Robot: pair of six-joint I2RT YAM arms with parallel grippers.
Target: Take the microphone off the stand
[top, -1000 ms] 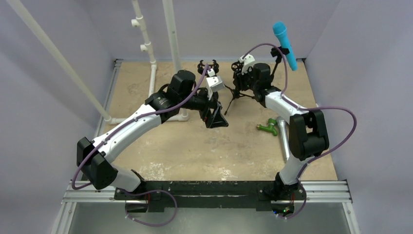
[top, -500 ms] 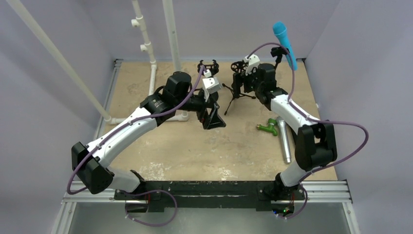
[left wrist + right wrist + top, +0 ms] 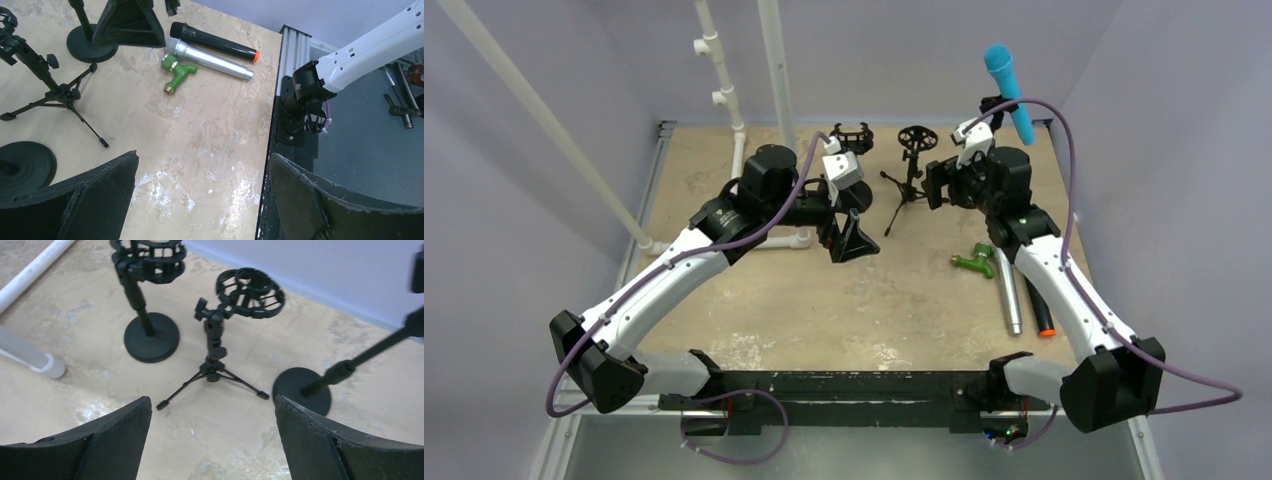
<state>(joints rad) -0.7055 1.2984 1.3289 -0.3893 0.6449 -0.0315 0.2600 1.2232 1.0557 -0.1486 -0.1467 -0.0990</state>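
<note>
The left gripper [image 3: 852,238] is wide open and holds nothing. The right gripper [image 3: 936,186] is wide open too. The right arm [image 3: 1064,282] is stretched far forward.

Beige table [image 3: 824,300], microphone stand [image 3: 292,386], tripod stand [image 3: 214,356], green tap [image 3: 176,70]

place: robot lab cell | cues: grey partition walls [image 3: 514,250], aluminium rail [image 3: 296,50]
</note>
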